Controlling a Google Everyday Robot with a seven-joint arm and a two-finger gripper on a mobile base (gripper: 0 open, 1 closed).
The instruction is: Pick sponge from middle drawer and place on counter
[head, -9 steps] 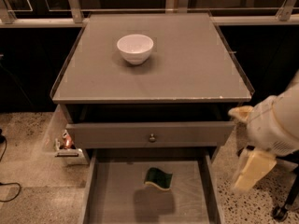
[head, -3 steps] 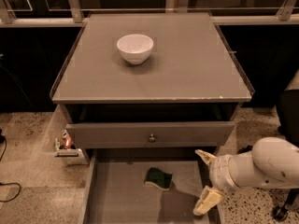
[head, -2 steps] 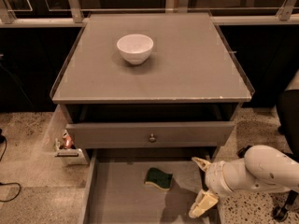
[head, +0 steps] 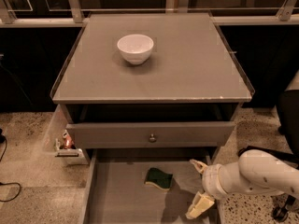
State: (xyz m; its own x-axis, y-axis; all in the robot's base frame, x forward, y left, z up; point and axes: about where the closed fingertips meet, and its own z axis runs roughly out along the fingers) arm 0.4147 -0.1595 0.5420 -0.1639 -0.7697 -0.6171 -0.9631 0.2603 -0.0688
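The sponge point(head: 158, 178), dark green on yellow foam, lies on the floor of the open middle drawer point(head: 117, 195) near its centre. My gripper point(head: 199, 185) is low over the drawer's right side, just right of the sponge and apart from it. Its two pale fingers point(head: 200, 206) stand spread, open and empty. The white arm reaches in from the right. The grey counter point(head: 187, 64) is above, with a white bowl on it.
The white bowl point(head: 135, 48) stands on the counter's back left. A drawer front with a round knob point(head: 152, 137) sticks out slightly above the open drawer. Small clutter point(head: 65, 143) sits in a clear bin left of the cabinet.
My arm has come down from beside the cabinet and moved left over the open drawer, closer to the sponge. The sponge and the bowl have not moved.
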